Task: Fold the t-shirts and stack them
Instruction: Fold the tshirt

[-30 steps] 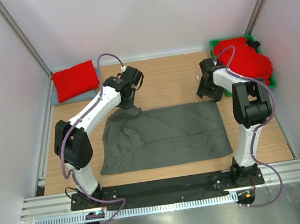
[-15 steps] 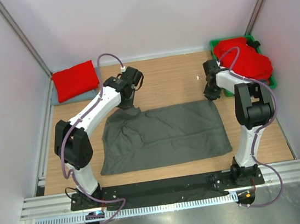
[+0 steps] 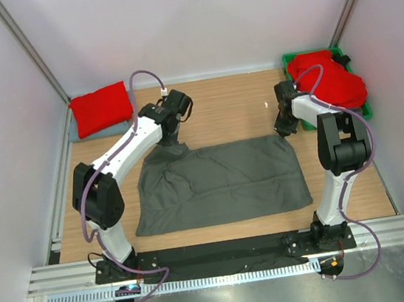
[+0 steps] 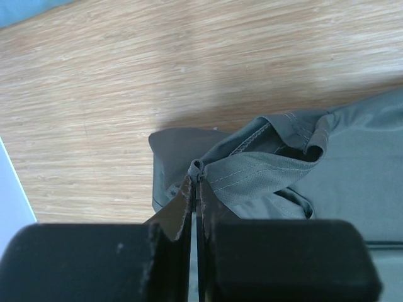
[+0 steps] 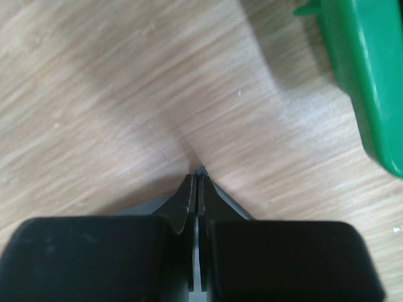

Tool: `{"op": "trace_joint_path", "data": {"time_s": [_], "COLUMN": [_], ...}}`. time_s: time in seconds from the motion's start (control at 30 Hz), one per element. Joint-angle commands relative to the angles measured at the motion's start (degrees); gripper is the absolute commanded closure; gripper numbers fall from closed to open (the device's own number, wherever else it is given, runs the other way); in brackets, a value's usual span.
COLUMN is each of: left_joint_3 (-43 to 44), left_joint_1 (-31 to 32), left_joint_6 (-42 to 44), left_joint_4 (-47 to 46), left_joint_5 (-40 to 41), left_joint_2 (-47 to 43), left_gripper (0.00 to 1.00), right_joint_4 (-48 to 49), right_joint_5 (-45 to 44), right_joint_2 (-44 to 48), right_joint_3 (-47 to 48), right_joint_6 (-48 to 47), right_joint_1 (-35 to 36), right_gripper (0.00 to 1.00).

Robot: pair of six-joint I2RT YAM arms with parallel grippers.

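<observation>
A dark charcoal grey t-shirt (image 3: 221, 184) lies spread across the wooden table. My left gripper (image 3: 174, 144) is shut on its bunched far left corner (image 4: 252, 167), the cloth pinched between the fingertips (image 4: 186, 192). At the far right corner my right gripper (image 3: 283, 130) is shut on a small tip of the grey cloth (image 5: 202, 170). A folded red t-shirt (image 3: 101, 108) rests at the far left on a pale blue-grey one (image 3: 74, 132). More red t-shirts (image 3: 331, 82) are heaped in the green bin (image 3: 367, 108).
The green bin's wall (image 5: 362, 75) stands close to the right of my right gripper. White enclosure walls ring the table, and a metal rail (image 3: 223, 254) carries both arm bases at the near edge.
My right gripper has shut on the shirt's far right corner. The left gripper has kept its hold and place.
</observation>
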State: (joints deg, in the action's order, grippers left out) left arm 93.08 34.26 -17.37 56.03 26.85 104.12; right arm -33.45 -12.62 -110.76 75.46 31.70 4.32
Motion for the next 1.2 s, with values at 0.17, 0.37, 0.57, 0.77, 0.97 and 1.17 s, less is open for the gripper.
{"op": "trace_joint_path", "data": {"time_s": [0.17,0.37,0.57,0.77,0.97,1.17], "left_joint_3": [2.0,-4.7,-10.3,-15.3,-19.9,-24.2], "left_joint_1": [-0.1,0.5,2.5,4.8,6.9,8.8], "left_joint_6": [-2.0,-4.6,-7.9,-11.5,-14.7,-17.5], "left_joint_4": [3.6,4.0,4.9,6.4,7.3,8.1], "left_joint_5": [1.9,0.2,0.5,1.3,1.2,1.2], "left_joint_2": [-6.5,-12.2,-16.8,-20.3,-24.0,-26.3], "left_gripper": [1.00,1.00,1.00,1.00,1.00,1.00], "right_joint_4": [-4.8,-5.1,-5.5,-5.1,-5.4,-6.0], "right_joint_5": [3.0,2.5,1.0,0.2,-0.3,-0.7], "right_joint_2": [11.7,19.4,24.9,29.8,32.8,35.2], "right_joint_3": [-2.2,-7.8,-13.2,-18.6,-21.0,-22.5], "right_joint_6": [-1.6,-1.2,-0.9,-0.8,-0.6,-0.5], "right_joint_1": [0.2,0.2,0.2,0.1,0.2,0.1], "right_gripper": [0.99,0.99,0.99,0.99,0.99,0.99]}}
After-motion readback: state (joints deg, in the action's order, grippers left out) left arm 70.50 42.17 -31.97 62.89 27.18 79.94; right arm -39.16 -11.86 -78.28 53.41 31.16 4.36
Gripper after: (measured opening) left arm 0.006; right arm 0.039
